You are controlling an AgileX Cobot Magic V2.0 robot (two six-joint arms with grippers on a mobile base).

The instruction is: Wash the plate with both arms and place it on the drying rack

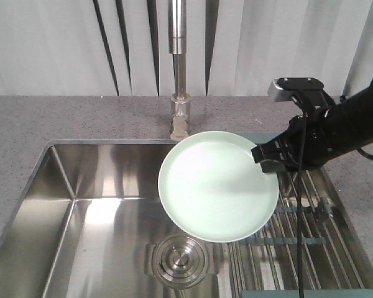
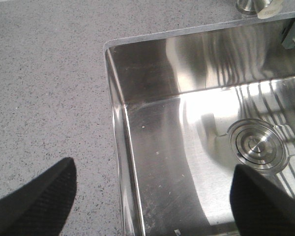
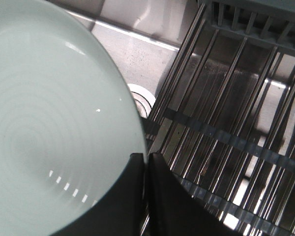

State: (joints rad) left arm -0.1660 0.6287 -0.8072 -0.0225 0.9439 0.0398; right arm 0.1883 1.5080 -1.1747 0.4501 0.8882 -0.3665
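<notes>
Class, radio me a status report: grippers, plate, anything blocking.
Right gripper shut on plate rim, over sink. Left gripper open, empty. Path to drying rack looks open.

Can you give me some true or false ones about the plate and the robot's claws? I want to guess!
1. The right claw grips the plate by its rim. True.
2. The plate lies flat on the drying rack. False: it is held up in the air over the sink.
3. The left claw holds a sponge. False: it is open and empty.
4. The plate is pale green. True.
</notes>
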